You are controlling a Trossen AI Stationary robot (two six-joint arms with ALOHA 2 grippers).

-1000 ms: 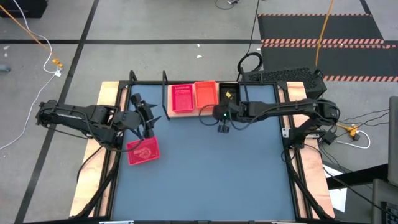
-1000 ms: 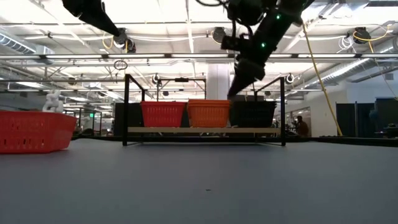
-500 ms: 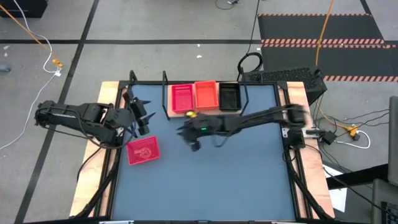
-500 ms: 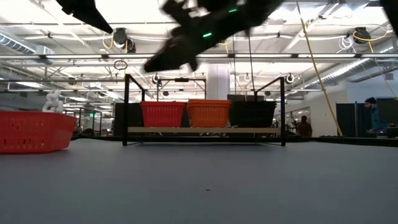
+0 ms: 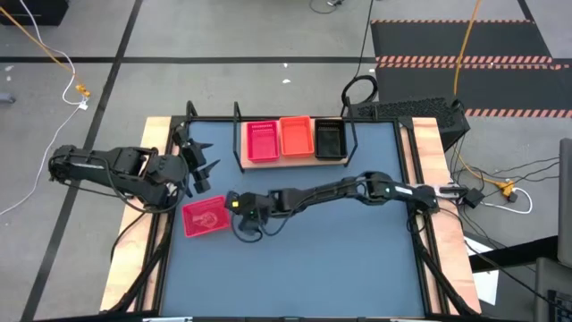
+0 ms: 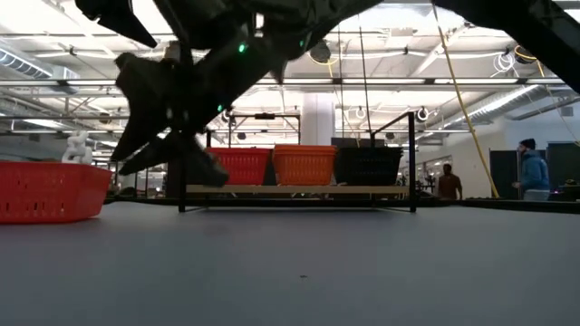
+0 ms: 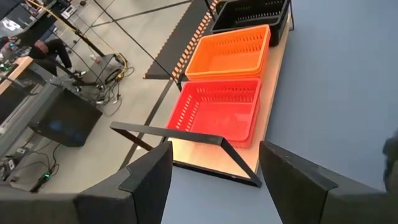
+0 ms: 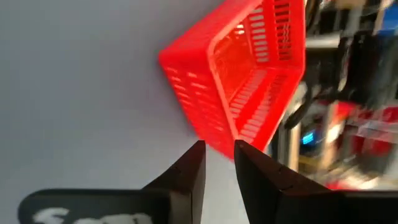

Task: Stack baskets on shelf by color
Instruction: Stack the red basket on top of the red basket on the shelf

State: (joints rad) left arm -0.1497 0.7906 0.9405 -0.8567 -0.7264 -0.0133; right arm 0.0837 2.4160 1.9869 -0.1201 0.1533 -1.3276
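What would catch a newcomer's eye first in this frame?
The right arm stretched across the table, its gripper just beside the loose pinkish-red basket near the left edge. Behind it, the shelf holds pinkish-red, orange and black baskets in a row.

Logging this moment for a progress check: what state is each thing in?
Pinkish-red perforated plastic basket on table: loose, upright, ungripped.
Light wooden shelf: holds three baskets side by side.
Right gripper: nearly closed, empty, beside the loose basket.
Left gripper: open, empty, waiting.
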